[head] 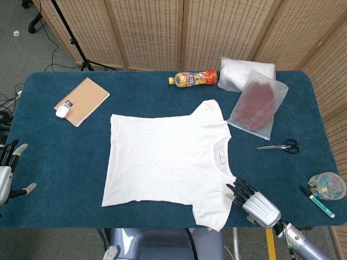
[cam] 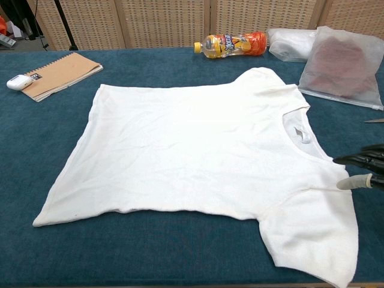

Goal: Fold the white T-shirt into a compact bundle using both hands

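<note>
R hand (head: 254, 201) by T-shirt (head: 168, 160) sleeve; L hand (head: 6, 173) cropped.

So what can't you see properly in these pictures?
- Left hand: head view cuts it at the left edge; the chest view misses it.
- Right hand: chest view shows only fingertips, so whether it touches the T-shirt is unclear.
- Bottle label: too small to read.
- Cup contents: too small.

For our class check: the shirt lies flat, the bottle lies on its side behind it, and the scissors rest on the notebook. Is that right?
Not quite. The scissors lie on the bare table, right of the shirt; the notebook carries a small white case instead, as the head view shows. The bottle part is right.
</note>
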Motion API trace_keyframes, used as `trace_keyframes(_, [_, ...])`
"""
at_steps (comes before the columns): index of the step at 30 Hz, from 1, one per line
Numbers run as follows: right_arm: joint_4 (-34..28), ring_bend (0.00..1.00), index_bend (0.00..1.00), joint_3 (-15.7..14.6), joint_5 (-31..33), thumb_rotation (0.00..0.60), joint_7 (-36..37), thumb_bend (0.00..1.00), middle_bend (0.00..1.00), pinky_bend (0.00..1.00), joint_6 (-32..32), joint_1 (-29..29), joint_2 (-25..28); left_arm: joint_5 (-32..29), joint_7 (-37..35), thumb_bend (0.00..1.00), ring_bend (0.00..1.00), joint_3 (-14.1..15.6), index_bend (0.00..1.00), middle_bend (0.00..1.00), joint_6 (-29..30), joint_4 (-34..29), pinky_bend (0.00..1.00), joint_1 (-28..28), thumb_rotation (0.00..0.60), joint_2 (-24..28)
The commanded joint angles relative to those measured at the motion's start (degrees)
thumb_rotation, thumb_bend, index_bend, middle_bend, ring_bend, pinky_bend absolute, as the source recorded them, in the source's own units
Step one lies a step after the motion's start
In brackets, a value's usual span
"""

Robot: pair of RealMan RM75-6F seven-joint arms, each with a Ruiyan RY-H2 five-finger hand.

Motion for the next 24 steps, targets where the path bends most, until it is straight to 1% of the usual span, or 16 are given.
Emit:
trace_keyframes(1, [0.70, 0.00, 0.16, -0.34, 0.15, 0.600, 0.79, 0.00, 0.00, 0.00, 0.03, 0.46, -1.32, -0.06, -0.04, 0.00, 0.00, -0.01, 0.00, 0.00, -0.06, -0.06, 0.00, 0.00, 0.600, 0.03])
trace_keyframes(7, [0.40, 0.00, 0.17, -0.06, 0.86, 0.600, 1.65, 0.00, 0.00, 0.00, 0.23, 1.37, -3.69, -0.20, -0.03, 0.00, 0.00, 0.05, 0.00, 0.00, -0.38, -0.09, 0.00, -0.08, 0.600, -0.01])
trace_keyframes(20, [-2.02, 0.00, 0.18, 0.27, 2.12, 0.600, -0.71, 0.00, 0.00, 0.00, -1.53, 3.35, -7.07, -0.42, -0.43, 0.00, 0.00, 0.02, 0.00, 0.00, -0.76, -0.11, 0.00, -0.18, 0.600, 0.15])
trace_keyframes(22, [-2.14, 0.00, 0.19, 0.49, 2.47, 0.600, -0.63, 0.02, 0.00, 0.00, -1.56, 3.56, -7.57, -0.42, -0.48, 0.00, 0.00, 0.02, 0.00, 0.00, -0.77, -0.09, 0.00, -0.19, 0.600, 0.16])
trace_keyframes(24, [-2.24, 0.00, 0.20, 0.87, 2.83, 0.600, -0.38, 0.08, 0.00, 0.00, -1.33, 3.78, -8.18, -0.44, -0.61, 0.00, 0.00, -0.01, 0.00, 0.00, -0.77, -0.09, 0.00, -0.18, 0.600, 0.17])
